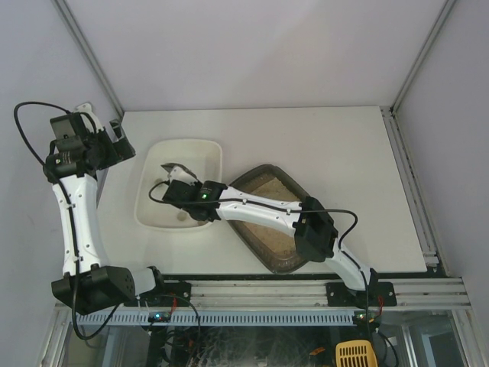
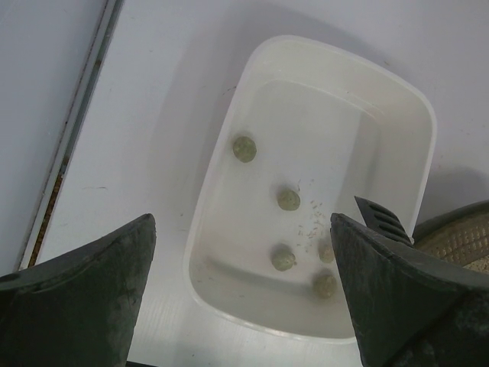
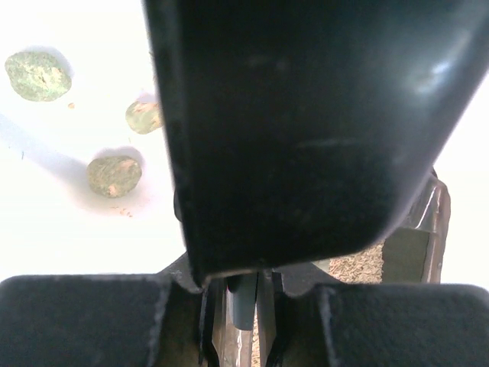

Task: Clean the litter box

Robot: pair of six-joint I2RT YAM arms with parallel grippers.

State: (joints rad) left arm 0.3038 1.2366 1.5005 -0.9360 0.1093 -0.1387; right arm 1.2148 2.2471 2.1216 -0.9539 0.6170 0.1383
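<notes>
The dark litter box (image 1: 284,266) with beige litter lies at the centre right; its edge shows in the left wrist view (image 2: 467,233), and litter shows in the right wrist view (image 3: 359,267). My right gripper (image 1: 188,189) is shut on the handle of the black slotted scoop (image 1: 174,170), holding it over the white tray (image 1: 216,150). The scoop fills the right wrist view (image 3: 306,115) above my gripper (image 3: 244,302). Its tip shows in the left wrist view (image 2: 382,220). My left gripper (image 1: 122,142) is open and empty, raised left of the tray (image 2: 241,237).
Several greenish clumps (image 2: 244,148) and a few litter grains lie in the white tray (image 2: 260,61); three of them show in the right wrist view (image 3: 114,176). A metal rail runs along the table's left edge (image 2: 72,145). The right arm (image 1: 260,208) spans the litter box.
</notes>
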